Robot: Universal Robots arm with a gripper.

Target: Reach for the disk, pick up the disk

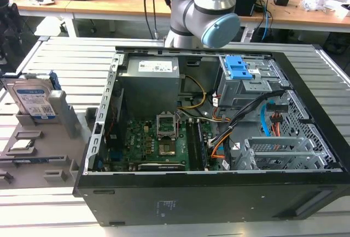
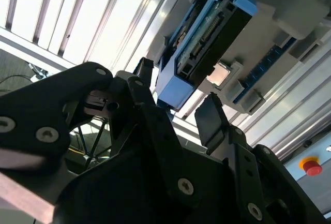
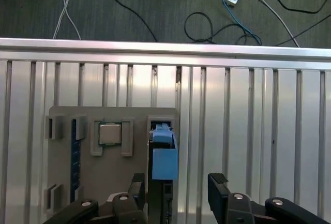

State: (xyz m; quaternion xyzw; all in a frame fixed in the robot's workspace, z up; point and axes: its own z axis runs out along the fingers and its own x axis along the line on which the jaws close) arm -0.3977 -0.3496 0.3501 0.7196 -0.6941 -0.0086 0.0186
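My tool (image 3: 177, 187) hangs wide open over the disk (image 3: 164, 159), which stands on edge in a grey holder (image 3: 137, 125) on the slatted worktop (image 3: 248, 131). It looks rigid, weighty and shock-sensitive, so I'd pinch its flat faces.

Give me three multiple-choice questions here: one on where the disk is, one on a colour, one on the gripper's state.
1. Where is the disk? A) upright in the grey holder beside the computer case B) flat on the motherboard C) on the floor
2. What colour is the bracket edging the disk? A) red B) blue C) yellow
3. How is the gripper? A) shut on the disk B) shut on a cable C) open, holding nothing
Answers: 1 A, the exterior view shows it standing there; 2 B, blue in both wrist views; 3 C, its fingers stand apart, clear of the disk.
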